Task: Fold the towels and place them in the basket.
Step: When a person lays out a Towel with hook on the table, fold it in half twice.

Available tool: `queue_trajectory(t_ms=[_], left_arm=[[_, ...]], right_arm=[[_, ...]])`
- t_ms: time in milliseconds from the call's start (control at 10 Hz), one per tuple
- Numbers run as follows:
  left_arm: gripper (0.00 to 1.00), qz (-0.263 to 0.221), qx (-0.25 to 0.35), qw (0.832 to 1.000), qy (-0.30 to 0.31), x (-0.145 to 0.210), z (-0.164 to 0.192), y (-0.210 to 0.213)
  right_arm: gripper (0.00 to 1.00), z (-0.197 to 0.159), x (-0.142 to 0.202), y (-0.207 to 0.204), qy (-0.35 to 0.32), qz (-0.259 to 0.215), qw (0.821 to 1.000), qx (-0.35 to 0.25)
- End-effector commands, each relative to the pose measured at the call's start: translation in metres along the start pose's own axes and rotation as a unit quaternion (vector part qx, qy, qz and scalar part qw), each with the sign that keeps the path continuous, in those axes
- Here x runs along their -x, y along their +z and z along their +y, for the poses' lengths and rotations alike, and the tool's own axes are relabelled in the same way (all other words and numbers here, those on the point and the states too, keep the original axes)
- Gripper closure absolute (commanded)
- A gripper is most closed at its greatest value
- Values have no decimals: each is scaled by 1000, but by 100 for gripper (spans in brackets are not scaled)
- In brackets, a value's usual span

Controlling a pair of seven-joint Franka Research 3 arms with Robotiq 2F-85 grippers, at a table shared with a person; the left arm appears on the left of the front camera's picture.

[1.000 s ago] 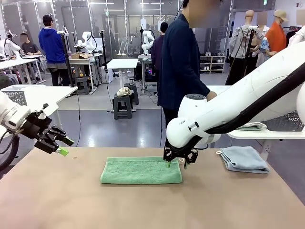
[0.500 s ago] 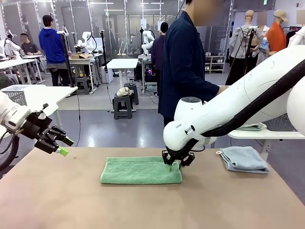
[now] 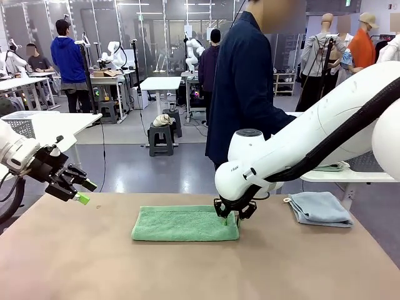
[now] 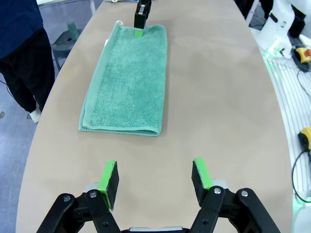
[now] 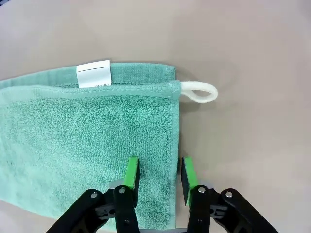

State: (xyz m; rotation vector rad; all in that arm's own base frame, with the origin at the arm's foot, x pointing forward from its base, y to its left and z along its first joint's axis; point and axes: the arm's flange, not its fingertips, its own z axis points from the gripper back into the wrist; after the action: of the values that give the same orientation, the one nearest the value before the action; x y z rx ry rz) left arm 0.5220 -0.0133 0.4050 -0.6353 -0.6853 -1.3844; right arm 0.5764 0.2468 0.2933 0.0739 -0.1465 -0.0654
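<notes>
**Right gripper astride the end of the green towel; the fold along its length is in, and nothing is stowed**

Right gripper [image 5: 158, 177]: pointing down at the desk [image 3: 187, 269], its green pads closing on the short edge of the green towel [image 3: 185, 224] at the end nearer the blue towel. The terry is sitting between the pads in the right wrist view, but they are still apart, not yet grasping that edge.

Green towel: lying flat in the middle of the desk as a long strip, already doubled lengthwise. Its white label [image 5: 94, 74] and white loop [image 5: 199, 91] are showing at the end under the right gripper, the loop lying out on the bare desk.

Left gripper [image 4: 155, 179]: hovering over the desk's left end, jaws standing apart and holding nothing, well apart from the towel's other end.

Blue towel [image 3: 319, 207]: resting at the far right of the desk, appearing loosely folded.

Person [image 3: 240, 87]: standing at the far side, behind the right arm.

Progress, as a judgement: early. The green towel is probably needing a further fold across its length, the blue one may be needing tidying, and neither is sitting in a basket.
</notes>
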Motion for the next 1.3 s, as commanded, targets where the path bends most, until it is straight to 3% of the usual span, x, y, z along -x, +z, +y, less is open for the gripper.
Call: queue_trajectory(t_ms=[0,100,200,300,400,500,600,700,800,1200], left_arm=[[23,3,-3,1000,-1,-2,0,0],[23,3,-3,1000,-1,-2,0,0],[23,3,-3,1000,-1,-2,0,0],[23,3,-3,1000,-1,-2,0,0],[23,3,-3,1000,-1,-2,0,0],[23,3,-3,1000,-1,-2,0,0],[23,3,-3,1000,-1,-2,0,0],[23,3,-3,1000,-1,-2,0,0],[23,3,-3,1000,-1,-2,0,0],[23,3,-3,1000,-1,-2,0,0]], right_arm=[[55,7,-4,-2,-17,-7,1000,20],[55,7,-4,-4,-15,-6,1000,20],[75,7,-3,-5,-13,-7,1000,19],[75,7,-3,-5,-13,-7,1000,20],[95,7,-3,-4,-13,-6,1000,21],[79,6,-3,-4,-13,-8,1000,24],[100,5,-3,-5,-13,-12,999,27],[92,3,-2,-6,-11,-12,999,27],[100,-2,-3,-7,-7,-8,1000,27],[100,-39,-3,4,-5,-11,1000,29]])
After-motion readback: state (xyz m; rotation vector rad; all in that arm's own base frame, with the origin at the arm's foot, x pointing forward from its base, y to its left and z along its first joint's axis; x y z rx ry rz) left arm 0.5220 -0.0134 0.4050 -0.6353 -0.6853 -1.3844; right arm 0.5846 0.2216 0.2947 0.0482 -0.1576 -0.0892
